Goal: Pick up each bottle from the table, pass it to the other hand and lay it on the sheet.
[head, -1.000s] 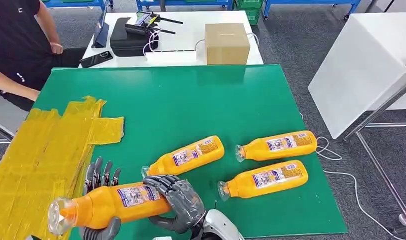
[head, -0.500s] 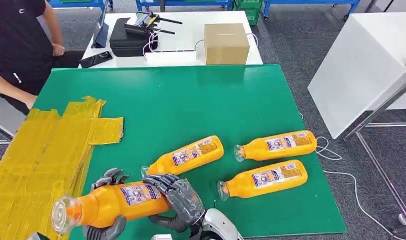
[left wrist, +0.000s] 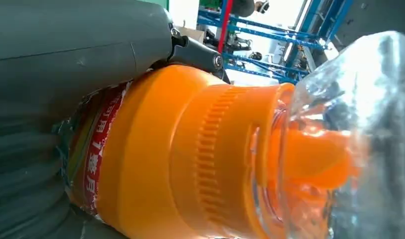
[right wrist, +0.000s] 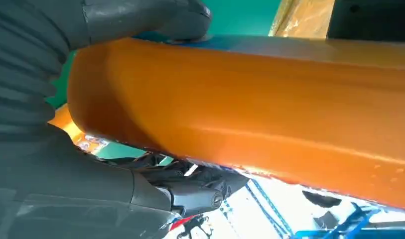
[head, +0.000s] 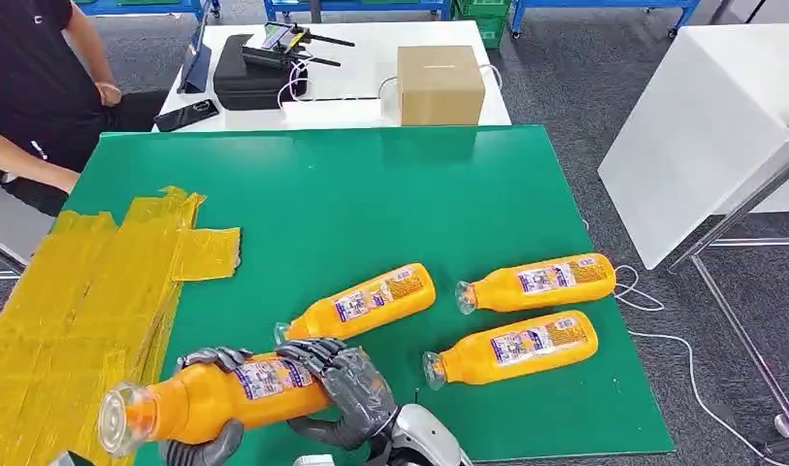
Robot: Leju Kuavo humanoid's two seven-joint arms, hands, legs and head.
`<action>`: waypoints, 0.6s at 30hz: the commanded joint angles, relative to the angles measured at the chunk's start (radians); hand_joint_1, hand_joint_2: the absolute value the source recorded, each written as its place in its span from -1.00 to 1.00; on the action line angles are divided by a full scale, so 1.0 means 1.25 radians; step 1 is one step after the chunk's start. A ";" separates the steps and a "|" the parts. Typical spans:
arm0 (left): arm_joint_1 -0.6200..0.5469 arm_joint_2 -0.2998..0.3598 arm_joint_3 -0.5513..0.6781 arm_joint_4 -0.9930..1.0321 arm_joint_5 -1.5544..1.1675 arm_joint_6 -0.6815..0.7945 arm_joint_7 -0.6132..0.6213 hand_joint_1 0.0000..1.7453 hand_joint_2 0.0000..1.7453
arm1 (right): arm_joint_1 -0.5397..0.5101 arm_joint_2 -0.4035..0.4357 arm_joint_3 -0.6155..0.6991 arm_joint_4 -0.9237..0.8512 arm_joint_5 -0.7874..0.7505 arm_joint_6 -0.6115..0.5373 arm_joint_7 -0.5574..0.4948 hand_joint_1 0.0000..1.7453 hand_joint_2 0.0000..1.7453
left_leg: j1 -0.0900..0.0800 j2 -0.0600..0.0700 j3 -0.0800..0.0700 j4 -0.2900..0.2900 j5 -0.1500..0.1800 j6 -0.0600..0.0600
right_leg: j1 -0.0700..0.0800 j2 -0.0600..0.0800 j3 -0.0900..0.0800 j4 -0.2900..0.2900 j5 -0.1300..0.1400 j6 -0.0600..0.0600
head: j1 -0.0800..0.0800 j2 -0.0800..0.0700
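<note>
Worktop (head: 371, 194) green. Yellow sheet (head: 70, 311) lying beside held bottle (head: 215, 393). Right robot hand (head: 346, 383) and left robot hand (head: 201, 408) both gripping it mid-handover, over the worktop's near edge. Risk: early release, bottle dropping short of the sheet.

Held bottle (head: 215, 393) lying crosswise above the near edge of the green-topped counter (head: 371, 194), clear cap toward the taped yellow sheet (head: 89, 291) at the left. Left hand (head: 201, 408) wrapped around its shoulder, right hand (head: 342, 388) around its base end. Three more orange bottles on their sides to the right: one (head: 366, 303) just behind the right hand, two (head: 538, 282) (head: 514, 348) further right, one behind the other. Cardboard box (head: 441, 83) on the white table beyond the counter.
</note>
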 commanded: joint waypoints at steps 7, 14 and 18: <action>0.020 0.060 0.022 -0.122 -0.114 0.382 0.000 1.00 1.00 | 0.091 -0.028 -0.075 -0.083 0.010 -0.111 0.025 -1.00 -1.00 | 0.001 -0.002 0.001 -0.002 0.000 -0.001 | 0.001 -0.002 0.002 -0.001 -0.001 0.000 | 0.000 0.000; 0.076 0.127 -0.031 -0.148 -0.390 0.980 0.000 1.00 1.00 | 0.113 -0.029 -0.122 -0.118 0.006 -0.143 0.055 -1.00 -1.00 | 0.000 -0.001 0.001 -0.002 0.000 -0.001 | 0.000 -0.002 0.001 -0.001 -0.001 0.000 | 0.000 0.000; 0.082 0.043 0.082 -0.208 -0.537 0.980 0.000 1.00 1.00 | 0.109 -0.021 -0.126 -0.102 0.006 -0.144 0.055 -1.00 -1.00 | 0.001 0.000 0.001 -0.001 -0.001 -0.001 | 0.001 -0.001 0.001 -0.001 -0.001 0.001 | 0.000 0.000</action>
